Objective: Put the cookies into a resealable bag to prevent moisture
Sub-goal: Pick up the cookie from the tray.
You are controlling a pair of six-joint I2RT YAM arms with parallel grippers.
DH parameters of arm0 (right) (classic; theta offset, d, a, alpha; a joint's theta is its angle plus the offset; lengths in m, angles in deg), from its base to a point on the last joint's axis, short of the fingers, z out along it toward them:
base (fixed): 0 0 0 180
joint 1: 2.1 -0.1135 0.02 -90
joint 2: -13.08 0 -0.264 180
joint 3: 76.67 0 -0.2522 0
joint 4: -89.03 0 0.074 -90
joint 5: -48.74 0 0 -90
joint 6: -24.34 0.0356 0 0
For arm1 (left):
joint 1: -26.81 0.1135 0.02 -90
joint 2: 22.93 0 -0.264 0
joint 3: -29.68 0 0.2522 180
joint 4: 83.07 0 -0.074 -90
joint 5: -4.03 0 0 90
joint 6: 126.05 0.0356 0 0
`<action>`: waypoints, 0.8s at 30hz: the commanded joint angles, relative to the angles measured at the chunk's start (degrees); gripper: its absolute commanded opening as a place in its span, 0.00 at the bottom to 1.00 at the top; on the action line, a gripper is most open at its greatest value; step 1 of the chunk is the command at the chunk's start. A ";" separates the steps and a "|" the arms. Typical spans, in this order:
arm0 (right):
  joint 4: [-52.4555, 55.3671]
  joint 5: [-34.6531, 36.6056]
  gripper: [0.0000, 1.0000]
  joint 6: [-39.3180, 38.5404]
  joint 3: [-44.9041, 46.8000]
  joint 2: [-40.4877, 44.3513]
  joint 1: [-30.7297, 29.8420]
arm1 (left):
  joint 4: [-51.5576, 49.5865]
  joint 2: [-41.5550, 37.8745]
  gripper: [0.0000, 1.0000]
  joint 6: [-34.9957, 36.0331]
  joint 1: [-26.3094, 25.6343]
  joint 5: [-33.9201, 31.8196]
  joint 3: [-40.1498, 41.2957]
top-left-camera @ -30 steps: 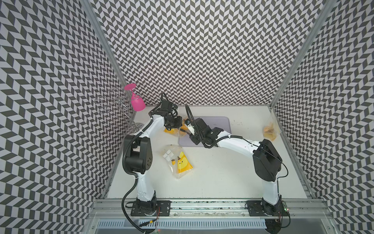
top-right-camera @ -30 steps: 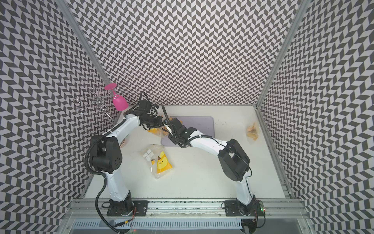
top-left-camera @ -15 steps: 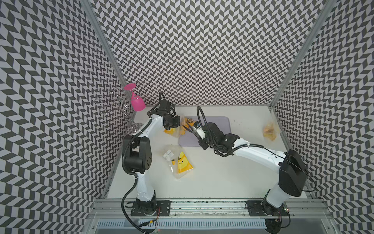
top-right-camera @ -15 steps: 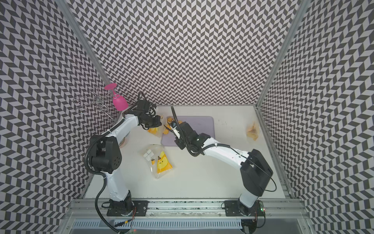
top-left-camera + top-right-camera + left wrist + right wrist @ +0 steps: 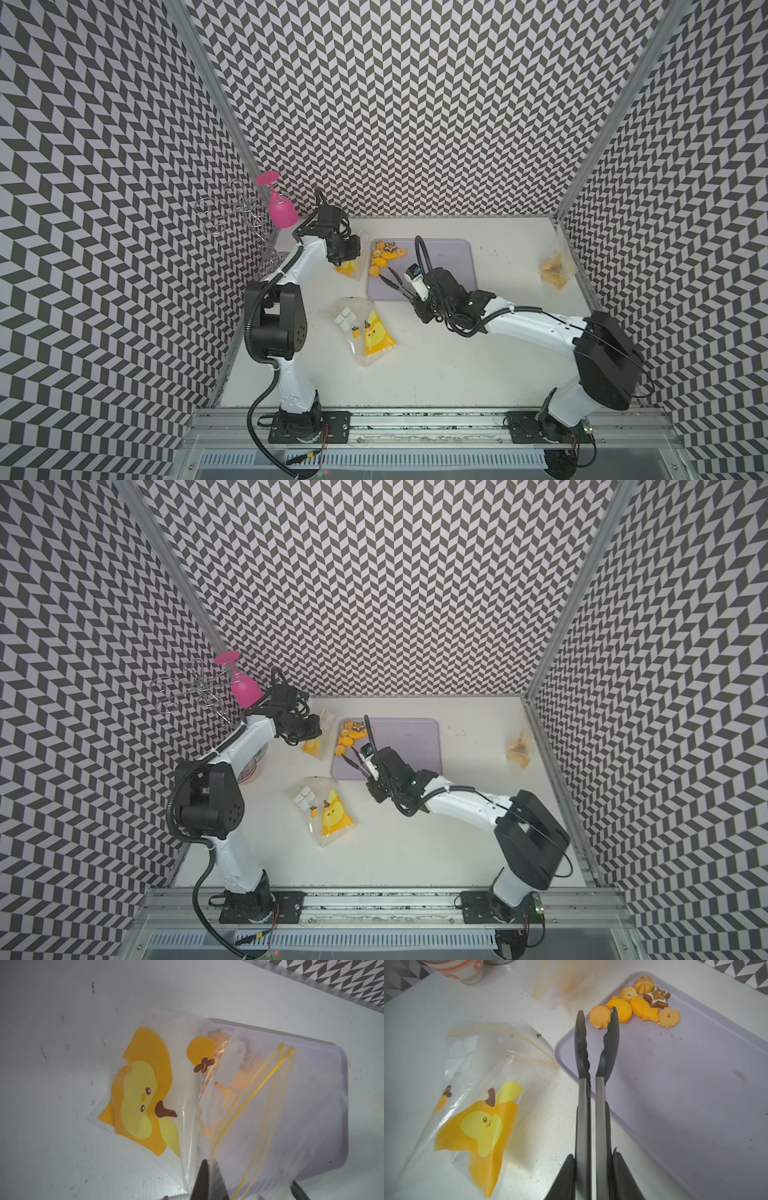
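Just now the right hand has drawn back from the mouth of the bag and swung over to the tray. It pinches the handles of the tongs, whose tips stand a little apart and carry nothing. The tips hover just beside the nearest of the cookies. Seven cookies lie bunched in the tray corner nearest the bag, none of them gripped.

The left hand has shifted a little away from the tray. Pressed together on the bag's edge near its yellow seal, it holds the mouth up just beside the tray, while the printed lower part seems to lie on the surface. Whether any cookie is inside that bag I cannot tell; the orange showing through it may be the print or the pile on the tray behind. This looks like the trip back for another cookie, so most of the work remains.
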 commanded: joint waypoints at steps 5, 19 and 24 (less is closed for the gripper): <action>-0.98 1.53 0.29 0.38 -8.24 -8.30 -0.18 | 1.56 -1.89 0.00 -0.51 0.46 0.41 0.39; 2.14 0.05 0.35 1.90 -16.22 -17.26 1.96 | 1.61 -1.93 0.00 -0.38 0.46 0.67 0.49; 2.62 -2.10 0.35 1.96 -18.50 -19.22 3.05 | 1.69 -1.83 0.00 -0.35 0.45 1.12 0.54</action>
